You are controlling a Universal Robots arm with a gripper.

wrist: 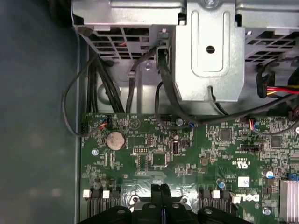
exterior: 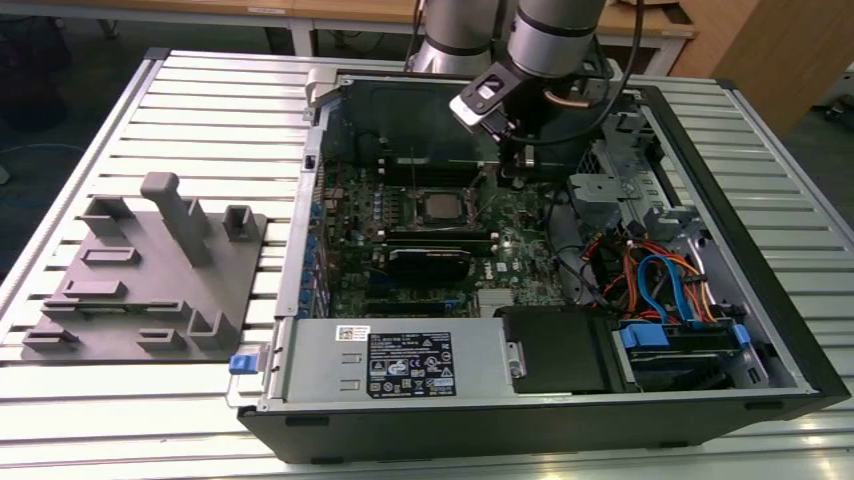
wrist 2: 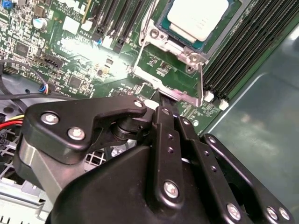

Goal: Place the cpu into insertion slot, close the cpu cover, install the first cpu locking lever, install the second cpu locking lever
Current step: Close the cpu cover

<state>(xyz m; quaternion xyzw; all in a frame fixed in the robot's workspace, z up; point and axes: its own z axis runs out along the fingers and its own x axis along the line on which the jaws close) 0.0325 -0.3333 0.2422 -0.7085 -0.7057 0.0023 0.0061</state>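
Hand [wrist 2: 164,107] pinched narrow, fingertips together, nothing between them, tip just beside the silver edge of the cpu cover [wrist 2: 174,45]; cpu [wrist 2: 197,17] seated flat inside that frame on the motherboard [wrist 2: 70,56]; judged: chip placed, cover-and-lever stage under way, cover's full closure unclear; white label [exterior: 407,365] on the power supply [exterior: 320,345] carries print, left unread.

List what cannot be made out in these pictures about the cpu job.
- Second wrist view: the cpu and cpu cover are cut off by the picture's edge.
- Second wrist view: the gripper body hides whether its tip touches the metal tab.
- Exterior view: the arm hides the gripper's tip, and the cpu is too small to judge its seating.
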